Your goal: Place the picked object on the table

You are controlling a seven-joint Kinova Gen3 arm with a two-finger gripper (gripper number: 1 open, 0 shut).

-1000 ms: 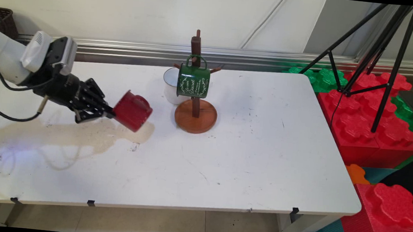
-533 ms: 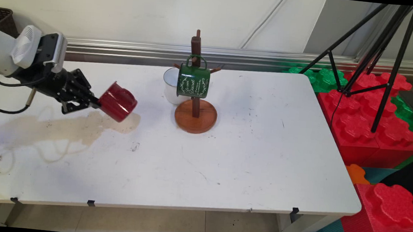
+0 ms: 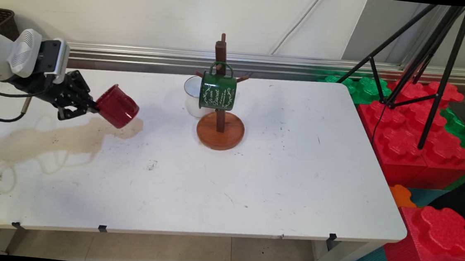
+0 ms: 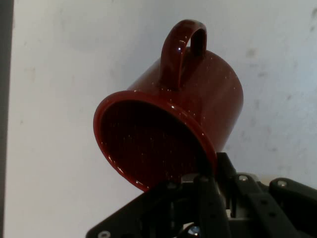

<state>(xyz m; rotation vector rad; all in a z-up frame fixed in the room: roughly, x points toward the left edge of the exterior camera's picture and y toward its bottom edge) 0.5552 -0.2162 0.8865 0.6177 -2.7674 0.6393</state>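
Observation:
My gripper [image 3: 92,108] is shut on the rim of a dark red mug [image 3: 117,105], held on its side above the table's left part, bottom pointing right. In the hand view the red mug [image 4: 173,119] shows its open mouth and its handle on top, with my gripper [image 4: 208,173] pinching the rim's lower edge. To the right stands a wooden mug tree [image 3: 221,104] on a round base. A green mug [image 3: 218,90] hangs from one of its pegs. A white mug [image 3: 193,97] stands on the table just behind and left of the tree.
A brownish shadow of the arm and the held mug falls on the white table [image 3: 278,184]. A black tripod [image 3: 420,58] and big red and green foam blocks [image 3: 413,149] stand to the right of the table. A dark basket [image 3: 2,21] sits at the far left by the wall.
The gripper with the red mug has moved left and a little farther back, away from the mug tree. The mugs at the tree have not moved.

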